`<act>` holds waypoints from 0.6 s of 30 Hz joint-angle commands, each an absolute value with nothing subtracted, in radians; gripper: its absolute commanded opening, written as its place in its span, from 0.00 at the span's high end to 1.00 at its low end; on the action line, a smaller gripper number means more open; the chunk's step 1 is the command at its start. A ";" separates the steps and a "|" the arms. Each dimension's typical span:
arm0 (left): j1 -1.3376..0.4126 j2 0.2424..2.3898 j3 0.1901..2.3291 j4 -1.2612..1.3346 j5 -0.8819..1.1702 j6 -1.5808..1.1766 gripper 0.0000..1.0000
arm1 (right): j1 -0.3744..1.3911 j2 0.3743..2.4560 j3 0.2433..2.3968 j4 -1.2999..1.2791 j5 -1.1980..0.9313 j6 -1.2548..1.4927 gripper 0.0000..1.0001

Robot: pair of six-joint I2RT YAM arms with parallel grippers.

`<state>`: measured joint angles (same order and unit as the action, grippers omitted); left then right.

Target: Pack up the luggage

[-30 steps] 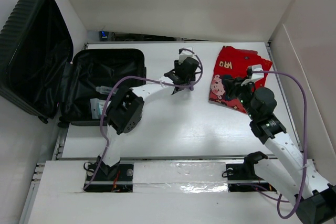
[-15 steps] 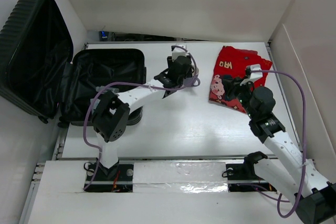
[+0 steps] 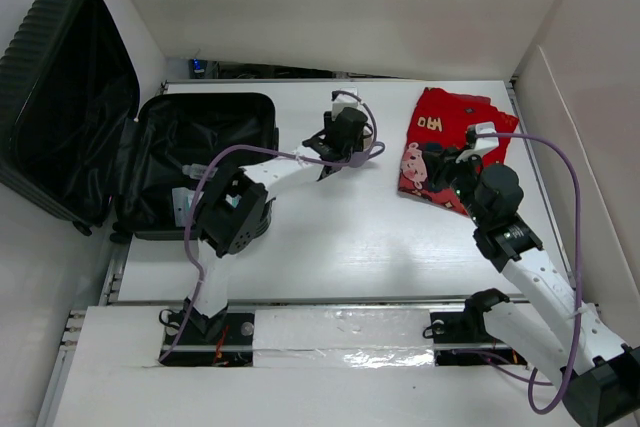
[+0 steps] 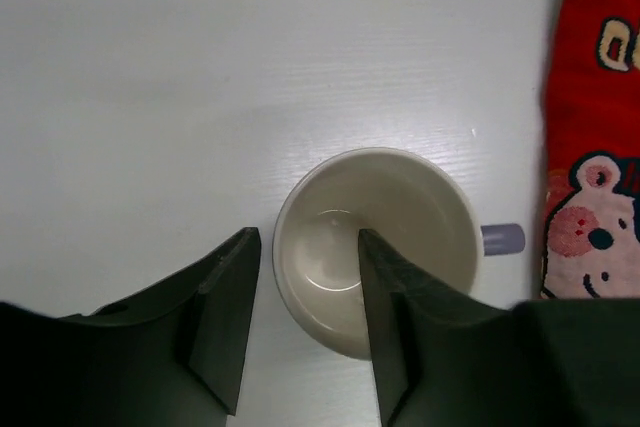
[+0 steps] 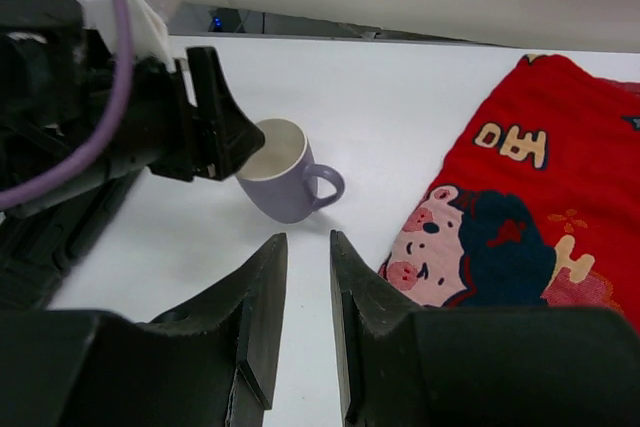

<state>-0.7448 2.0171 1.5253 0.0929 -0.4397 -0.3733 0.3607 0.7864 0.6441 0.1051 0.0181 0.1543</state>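
Left gripper [image 4: 303, 242] hung over the mug [image 4: 400, 207] with its fingers apart, one inside the cup and one outside the wall, seemingly lined up to pinch the rim. Right gripper [image 5: 300, 247] hovered near the red shirt [image 5: 520, 197], slightly parted and holding nothing. Well to the left, the suitcase [image 3: 60, 97] lay open. From above, the gripper hid part of the mug. I couldn't make out the pale things in the lining.
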 commanded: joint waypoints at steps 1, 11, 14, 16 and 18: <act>-0.747 2.051 1.588 0.072 -0.433 -0.347 0.60 | 0.365 0.781 0.666 0.146 0.008 0.149 0.70; -0.715 1.962 1.539 0.095 -0.453 -0.356 1.00 | 0.374 0.781 0.660 0.159 0.015 0.155 0.70; -0.645 1.849 1.506 0.113 -0.440 -0.371 1.00 | 0.374 0.787 0.669 0.146 0.008 0.149 0.70; -0.588 1.786 1.490 0.101 -0.433 -0.391 1.00 | 0.374 0.784 0.667 0.144 0.006 0.149 0.70; -0.484 1.732 1.467 0.087 -0.397 -0.431 1.00 | 0.374 0.778 0.664 0.152 0.008 0.155 0.70</act>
